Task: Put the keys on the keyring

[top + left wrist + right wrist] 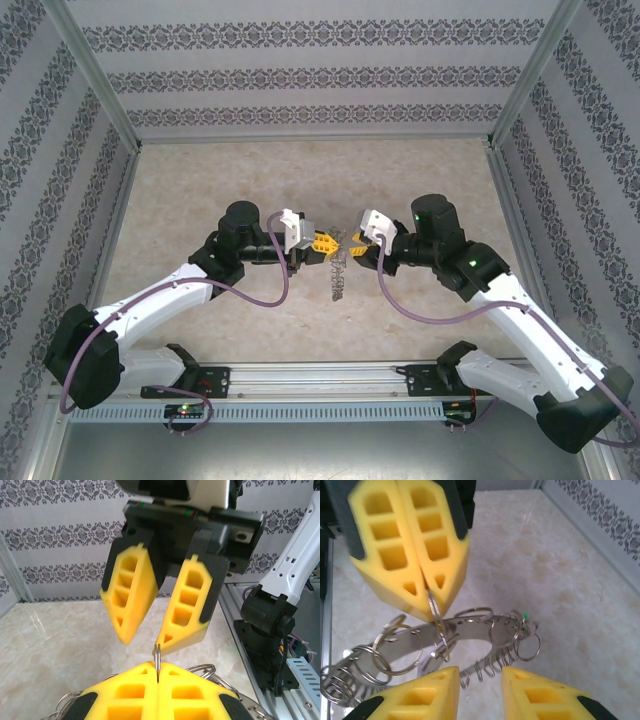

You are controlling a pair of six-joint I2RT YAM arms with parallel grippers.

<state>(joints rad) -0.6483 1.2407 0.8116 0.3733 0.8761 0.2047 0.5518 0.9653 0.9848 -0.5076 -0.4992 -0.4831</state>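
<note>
The pale marbled table (200,180) carries the work at about its middle, a little closer to the near edge than the far one. There the left arm (160,295) and the right arm (520,300) meet nose to nose. That makes two arms and two grippers. The left gripper (428,600) has its yellow pads pressed together on one split ring (434,612), which stands edge-on between them. The right gripper (143,645) faces it just beside, with its fingers partly open and nothing between them. There is one keyring (470,630), a curved metal band strung with many small wire rings, too crowded to count surely. It hangs under the left gripper from the pinched ring, and I cannot tell whether its lower end touches the table. Of the keys I can count only one, a speck of green (524,615) at the right end of the cluster, too small to say whether it is threaded on. I judge the task to be mid-way at best. A ring is held ready, but no key is in the open hand, and handing the ring over to it appears to remain.
</note>
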